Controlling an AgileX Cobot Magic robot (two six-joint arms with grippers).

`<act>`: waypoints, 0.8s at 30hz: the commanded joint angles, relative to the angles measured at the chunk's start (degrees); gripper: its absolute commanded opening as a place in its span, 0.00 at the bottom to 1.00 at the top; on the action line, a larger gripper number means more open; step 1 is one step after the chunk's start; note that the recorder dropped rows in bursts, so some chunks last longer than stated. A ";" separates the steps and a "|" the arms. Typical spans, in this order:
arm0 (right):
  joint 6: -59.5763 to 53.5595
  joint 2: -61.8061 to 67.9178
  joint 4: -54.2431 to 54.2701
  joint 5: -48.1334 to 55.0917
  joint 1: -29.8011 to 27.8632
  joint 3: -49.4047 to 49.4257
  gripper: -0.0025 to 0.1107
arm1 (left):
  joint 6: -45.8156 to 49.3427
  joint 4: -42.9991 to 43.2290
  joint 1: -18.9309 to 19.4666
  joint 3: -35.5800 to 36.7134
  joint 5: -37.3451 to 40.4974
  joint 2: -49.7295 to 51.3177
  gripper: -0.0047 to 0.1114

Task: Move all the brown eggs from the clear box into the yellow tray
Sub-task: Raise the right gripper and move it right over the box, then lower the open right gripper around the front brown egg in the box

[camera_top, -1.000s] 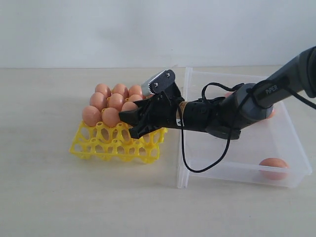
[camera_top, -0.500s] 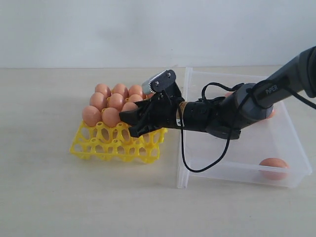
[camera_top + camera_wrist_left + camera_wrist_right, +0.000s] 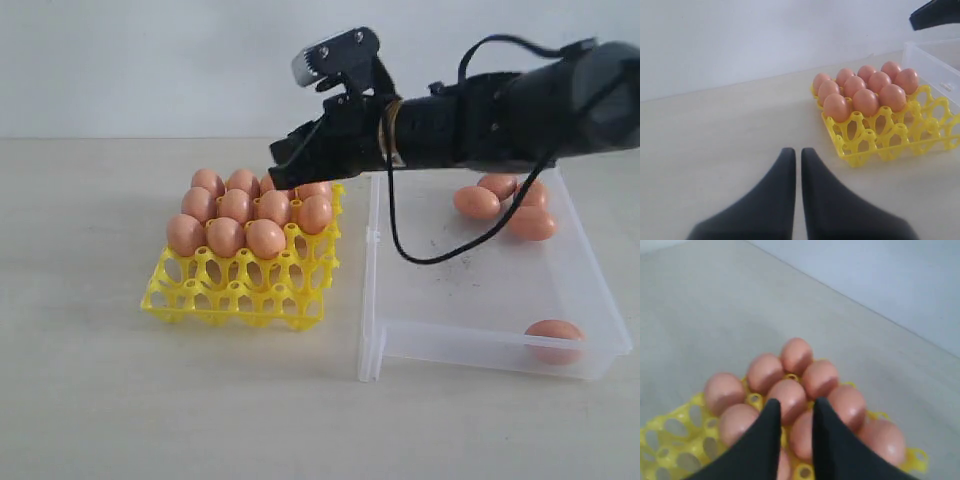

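Observation:
The yellow tray (image 3: 230, 300) sits left of the clear box (image 3: 470, 340), its back rows filled with several brown eggs (image 3: 265, 238). My right gripper (image 3: 278, 168) hovers above the tray's far right corner, its jaws a narrow gap apart and holding nothing. In the right wrist view the black fingertips (image 3: 774, 407) hang over the eggs (image 3: 790, 397) without touching them. Four eggs (image 3: 478, 202) lie at the box's far end and one egg (image 3: 553, 338) rests in its near right corner. My left gripper (image 3: 797, 151) is shut and empty over bare table, short of the tray (image 3: 880, 145).
The tray's front rows of cups (image 3: 215, 295) stand open. The box's near wall (image 3: 480, 352) and left wall (image 3: 368, 260) rise beside the tray. The right arm's black cable (image 3: 430, 255) loops down over the box floor.
My right gripper has risen from the tray's right side and pulled back, leaving an egg in the tray. Its jaws have narrowed. The left gripper has stayed shut and still.

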 commanded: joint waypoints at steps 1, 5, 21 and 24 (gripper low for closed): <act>29.86 -8.67 -26.64 15.09 -0.03 0.19 0.02 | 0.01 0.09 -0.34 0.22 -0.11 -0.17 0.07; 37.14 -12.36 -31.34 15.12 -0.03 1.38 0.02 | 0.01 0.09 -0.34 0.22 -0.11 -0.17 0.07; -16.79 -12.73 -8.47 73.72 -0.93 9.68 0.02 | 0.01 0.09 -0.34 0.22 -0.11 -0.17 0.07; -34.14 -12.96 8.03 71.73 -3.14 8.75 0.02 | 0.01 0.09 -0.34 0.22 -0.11 -0.17 0.07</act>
